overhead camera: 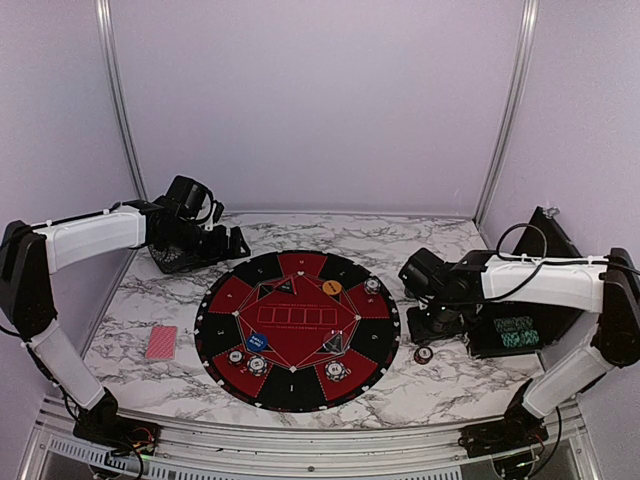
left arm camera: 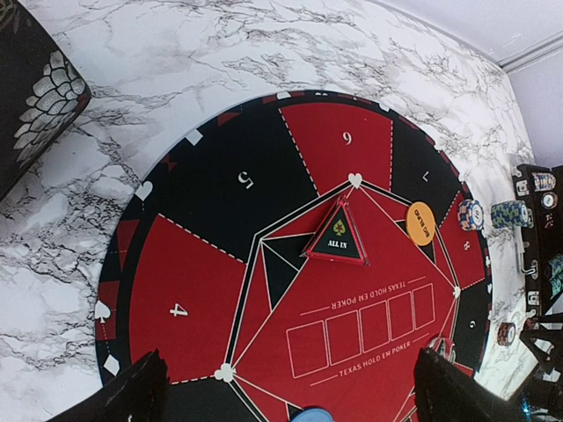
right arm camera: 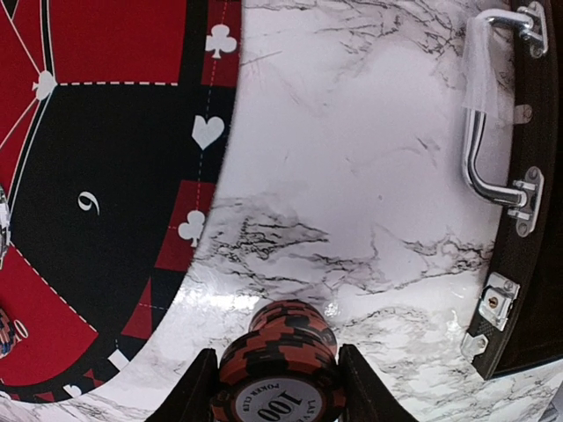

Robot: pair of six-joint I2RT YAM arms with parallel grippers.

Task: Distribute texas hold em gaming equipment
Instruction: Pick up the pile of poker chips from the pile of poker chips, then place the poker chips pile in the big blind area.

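My right gripper (right arm camera: 280, 394) is shut on a stack of red-and-black poker chips (right arm camera: 281, 369), low over the marble just right of the mat's edge. From above, another stack (overhead camera: 424, 354) shows below the right gripper (overhead camera: 430, 325). My left gripper (overhead camera: 225, 243) hangs open and empty at the mat's back left; in its wrist view the fingertips (left arm camera: 132, 396) frame the mat. On the mat lie an orange disc (overhead camera: 331, 287), a blue round marker (overhead camera: 258, 341) and striped chip stacks (overhead camera: 372, 285), (overhead camera: 338, 371). Red-backed cards (overhead camera: 161, 342) lie left of the mat.
The large round black-and-red mat (overhead camera: 220, 300) fills the table's middle, with two triangular ALL IN markers (overhead camera: 285, 287) on it. An open black case (overhead camera: 520, 335) with chips stands at the right, its metal handle (right arm camera: 479, 149) near my right gripper. A dark box (left arm camera: 35, 97) sits at the back left.
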